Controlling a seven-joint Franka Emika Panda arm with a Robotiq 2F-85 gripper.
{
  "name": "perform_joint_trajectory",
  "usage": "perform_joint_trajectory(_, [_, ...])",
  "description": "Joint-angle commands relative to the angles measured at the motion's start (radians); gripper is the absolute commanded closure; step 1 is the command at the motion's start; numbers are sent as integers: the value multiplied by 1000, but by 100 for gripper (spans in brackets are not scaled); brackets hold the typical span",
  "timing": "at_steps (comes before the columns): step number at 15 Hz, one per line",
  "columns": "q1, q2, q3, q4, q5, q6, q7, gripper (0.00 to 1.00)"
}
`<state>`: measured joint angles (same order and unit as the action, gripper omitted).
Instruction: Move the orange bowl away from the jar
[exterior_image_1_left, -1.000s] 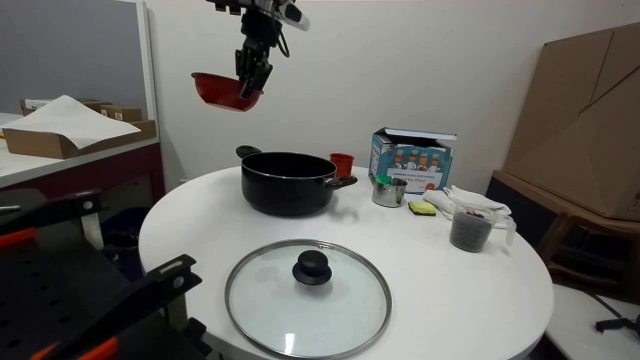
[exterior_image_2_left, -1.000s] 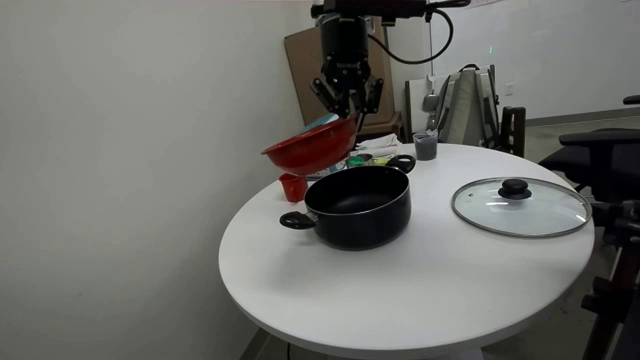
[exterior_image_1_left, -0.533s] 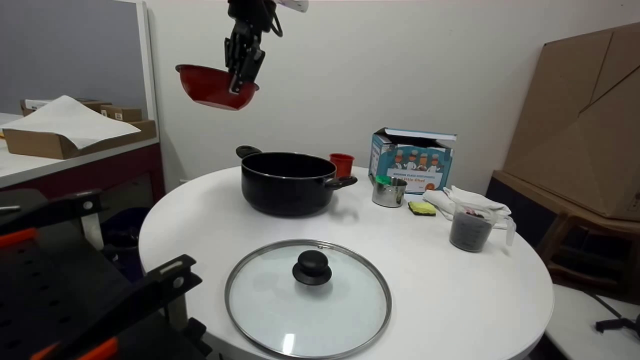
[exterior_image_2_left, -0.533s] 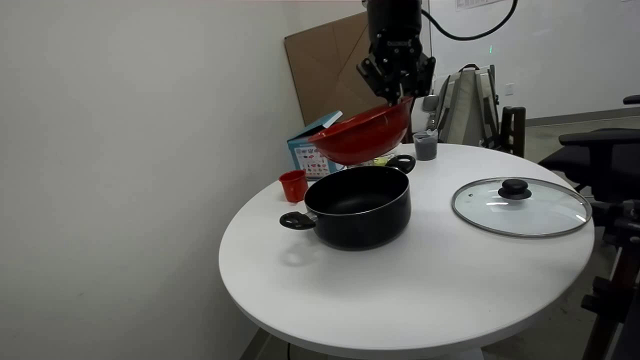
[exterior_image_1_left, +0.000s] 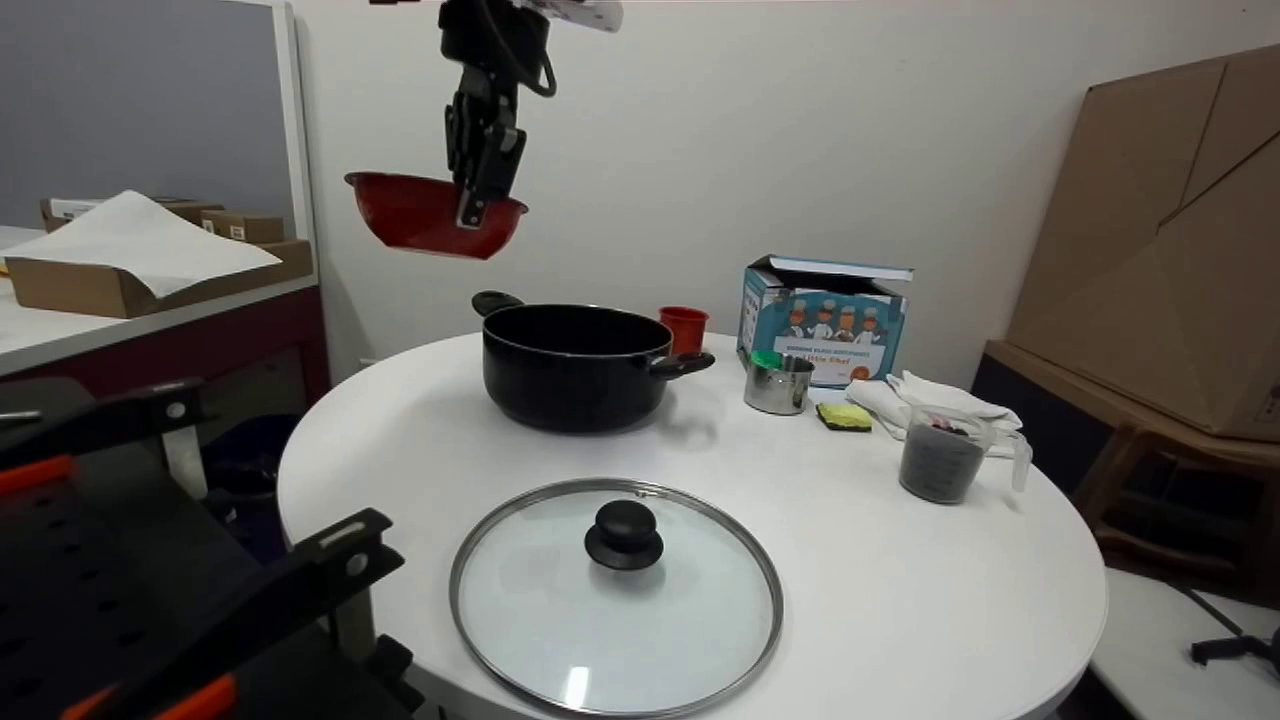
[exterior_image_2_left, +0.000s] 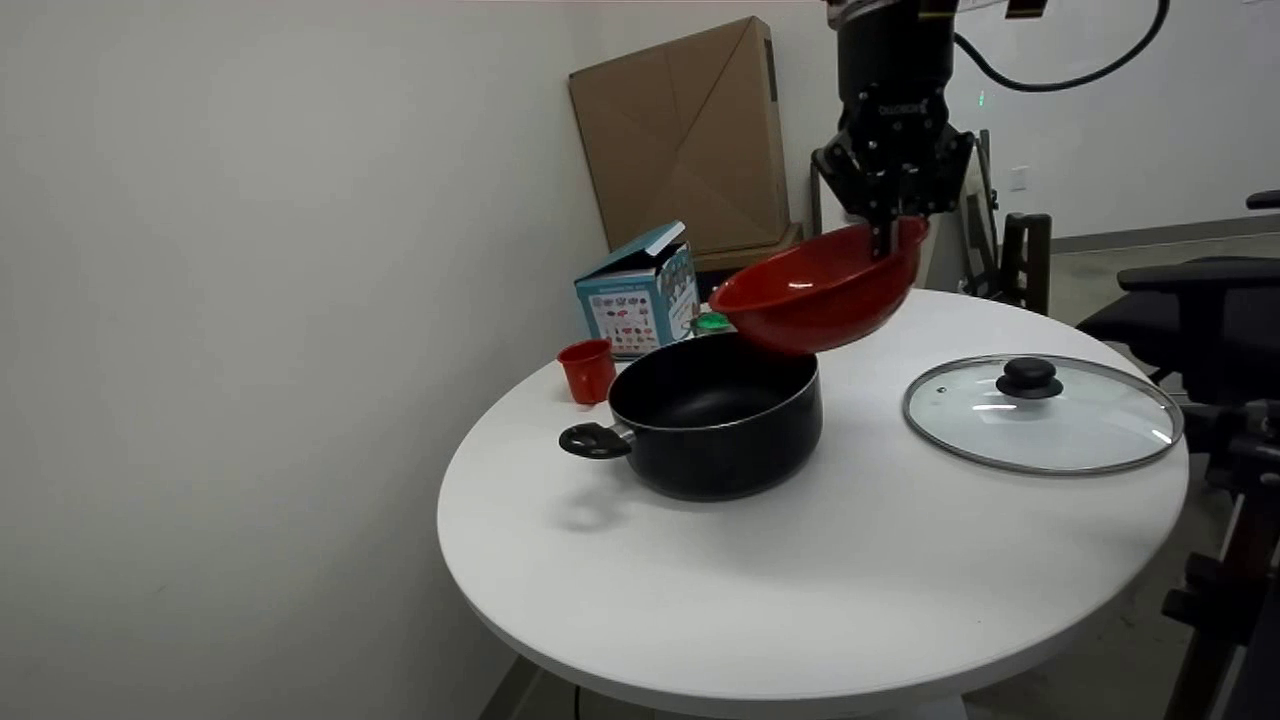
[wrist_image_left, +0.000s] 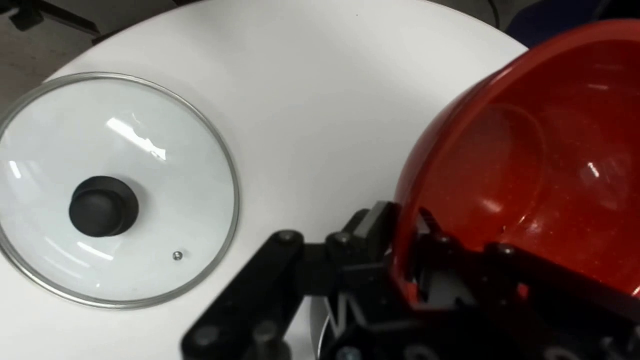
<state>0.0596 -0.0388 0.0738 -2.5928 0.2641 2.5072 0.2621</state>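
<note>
The orange bowl, glossy red, is in the air in both exterior views (exterior_image_1_left: 405, 215) (exterior_image_2_left: 820, 300) and fills the right of the wrist view (wrist_image_left: 550, 150). My gripper (exterior_image_1_left: 472, 215) is shut on its rim; in the wrist view the fingers (wrist_image_left: 402, 220) stand on either side of the wall. The bowl hangs tilted, above table height, near the black pot (exterior_image_1_left: 580, 385) (exterior_image_2_left: 720, 450). A clear handled cup with dark contents (exterior_image_1_left: 942, 460) stands at the table's right and is hidden behind the bowl in an exterior view. I cannot tell which thing is the jar.
A glass lid (exterior_image_1_left: 520, 590) (wrist_image_left: 165, 200) lies on the round white table (exterior_image_1_left: 900, 580). A red cup (exterior_image_2_left: 588, 372), a metal cup (exterior_image_1_left: 778, 388), a yellow sponge (exterior_image_1_left: 845, 417), a cloth (exterior_image_1_left: 925, 392) and a blue box (exterior_image_1_left: 820, 330) stand near the wall.
My gripper has carried the bowl sideways, leftward in an exterior view and rightward across the pot in an exterior view. It rose, then came down somewhat. The things on the table have not moved.
</note>
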Motion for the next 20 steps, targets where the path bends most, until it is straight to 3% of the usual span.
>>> perform_joint_trajectory(1, [-9,-52,-9,-87,-29,47,27,93])
perform_joint_trajectory(9, [-39,10,-30,-162,-115,226,25,93])
perform_joint_trajectory(16, [-6,118,0,-154,49,375,-50,93])
perform_joint_trajectory(20, [-10,191,69,-154,183,458,-124,93])
